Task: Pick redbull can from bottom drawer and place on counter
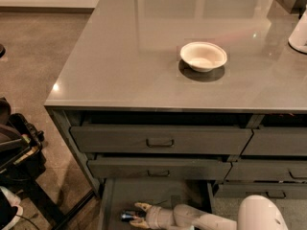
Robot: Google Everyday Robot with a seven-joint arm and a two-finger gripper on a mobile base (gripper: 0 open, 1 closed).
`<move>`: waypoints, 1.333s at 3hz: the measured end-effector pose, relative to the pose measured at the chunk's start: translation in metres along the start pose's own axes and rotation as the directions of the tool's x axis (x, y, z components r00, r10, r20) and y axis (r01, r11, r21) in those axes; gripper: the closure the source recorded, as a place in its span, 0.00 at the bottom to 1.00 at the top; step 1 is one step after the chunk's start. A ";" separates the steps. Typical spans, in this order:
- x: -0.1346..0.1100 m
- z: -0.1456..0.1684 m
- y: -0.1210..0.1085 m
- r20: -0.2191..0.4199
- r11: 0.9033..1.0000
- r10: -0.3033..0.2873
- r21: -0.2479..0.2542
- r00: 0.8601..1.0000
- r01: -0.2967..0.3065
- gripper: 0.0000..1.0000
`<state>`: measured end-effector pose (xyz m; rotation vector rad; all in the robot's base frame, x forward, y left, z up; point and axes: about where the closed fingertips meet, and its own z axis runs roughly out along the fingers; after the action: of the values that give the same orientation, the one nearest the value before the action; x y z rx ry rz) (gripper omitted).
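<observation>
The redbull can [126,216] lies on its side on the floor of the open bottom drawer [144,195], at the lower edge of the camera view. My gripper [136,213] reaches in from the right, its pale fingers [142,206] spread above and below the can's right end. My white arm [201,219] stretches along the drawer from the lower right. The glossy grey counter [144,56] fills the upper part of the view.
A white bowl [203,56] sits on the counter right of the middle. A white object [299,32] stands at the counter's right edge. Two shut grey drawers [158,140] lie above the open one. Dark equipment [17,152] stands on the floor at left.
</observation>
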<state>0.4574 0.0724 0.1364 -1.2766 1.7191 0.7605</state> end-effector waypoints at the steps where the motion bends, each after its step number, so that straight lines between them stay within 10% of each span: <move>1: 0.000 0.000 0.000 0.000 1.000 0.000 0.000 1.000 0.000 0.70; 2: 0.000 0.000 0.000 0.000 1.000 0.000 0.000 1.000 0.000 0.93; 4: 0.000 0.000 0.000 0.000 1.000 0.000 0.000 1.000 0.000 1.00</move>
<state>0.4574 0.0726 0.1364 -1.2766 1.7190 0.7608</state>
